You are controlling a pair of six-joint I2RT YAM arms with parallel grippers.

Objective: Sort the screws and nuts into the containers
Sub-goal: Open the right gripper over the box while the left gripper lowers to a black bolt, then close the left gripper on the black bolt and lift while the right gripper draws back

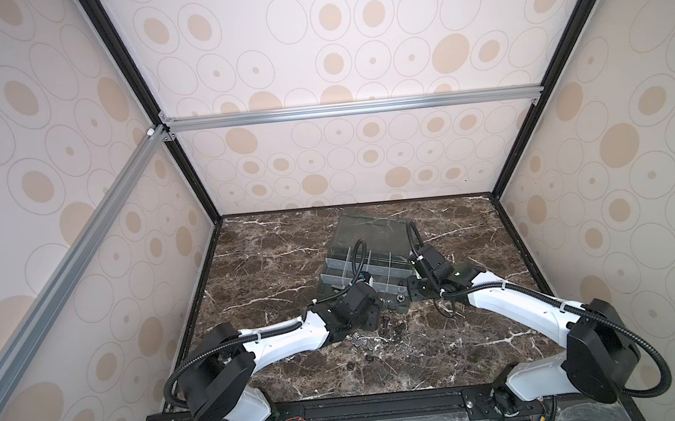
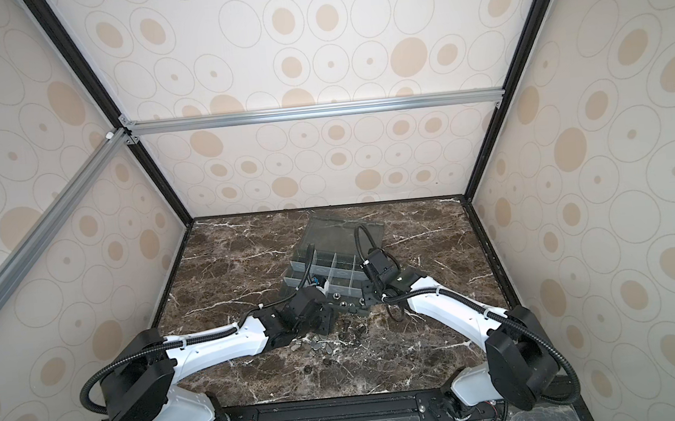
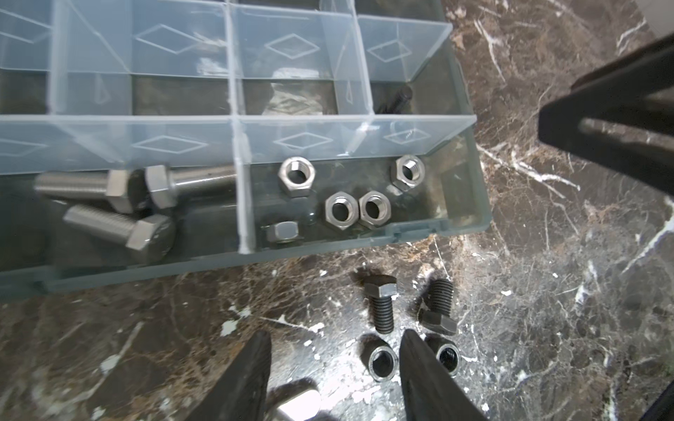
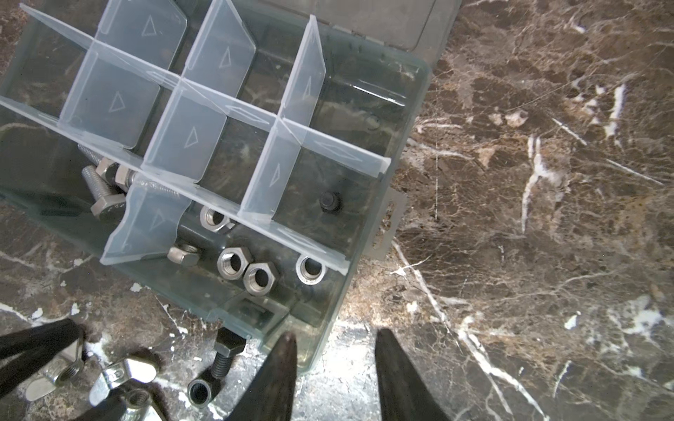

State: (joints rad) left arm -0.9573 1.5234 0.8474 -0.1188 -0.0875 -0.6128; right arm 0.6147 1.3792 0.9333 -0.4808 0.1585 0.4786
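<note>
Left pincer [image 3: 335, 379] released, jaws apart, a silver piece [image 3: 297, 401] between them on the bench [image 3: 547, 291]; one finger [image 3: 423, 375] stands between two black nuts [image 3: 379, 359], black screws [image 3: 381, 308] beside, at six o'clock of the box [image 1: 340, 261]; right pincer [image 4: 339, 364] released, empty, at the box corner; silver nuts [image 4: 260, 279] in its corner cell.

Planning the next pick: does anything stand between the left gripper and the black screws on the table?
Nearly nothing: the open left gripper hangs just short of the two black screws. One black nut lies inside its jaws right before the nearer screw's tip and might get caught.
</note>
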